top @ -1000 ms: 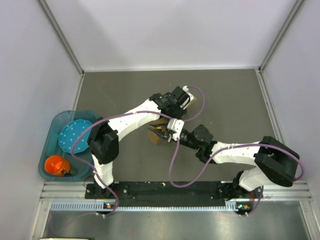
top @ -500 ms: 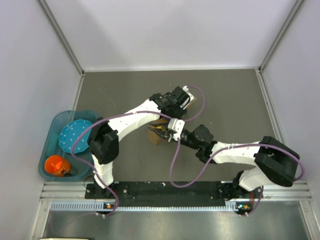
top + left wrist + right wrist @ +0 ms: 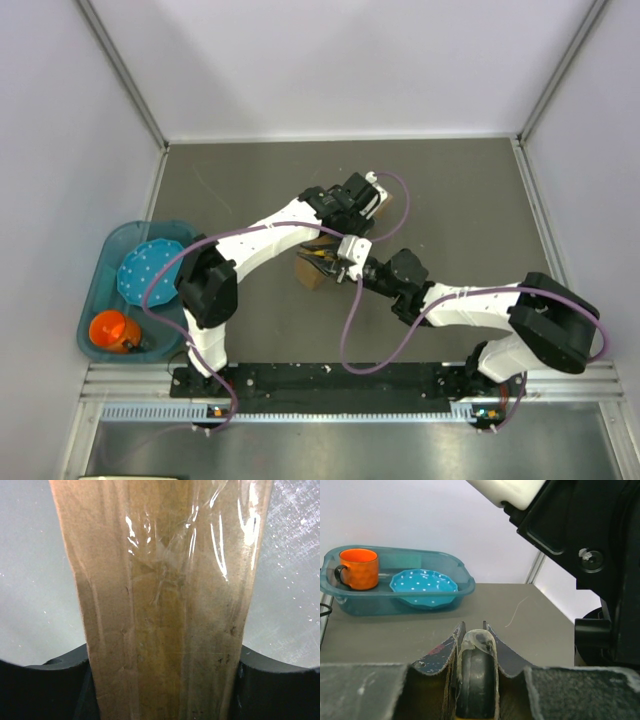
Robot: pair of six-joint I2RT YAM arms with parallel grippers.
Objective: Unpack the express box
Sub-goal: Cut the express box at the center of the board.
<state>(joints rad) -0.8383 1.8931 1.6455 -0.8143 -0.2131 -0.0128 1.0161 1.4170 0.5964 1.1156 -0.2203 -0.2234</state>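
A matte dark grey tabletop (image 3: 470,200), marked with fine pale scratches, is enclosed by plain white panels: a far wall (image 3: 340,60), a left wall (image 3: 50,150) and a right wall (image 3: 610,120), which meet along slanting aluminium posts (image 3: 122,72) at the two far corners. Along the near edge runs a black mounting rail (image 3: 340,378) with a strip of brushed metal (image 3: 300,450) in front of it. At the near left a translucent teal tray (image 3: 110,235) sits against the left wall, holding a blue dotted plate (image 3: 152,270) and an orange mug (image 3: 113,330), and the light is even and soft with no hard shadows.
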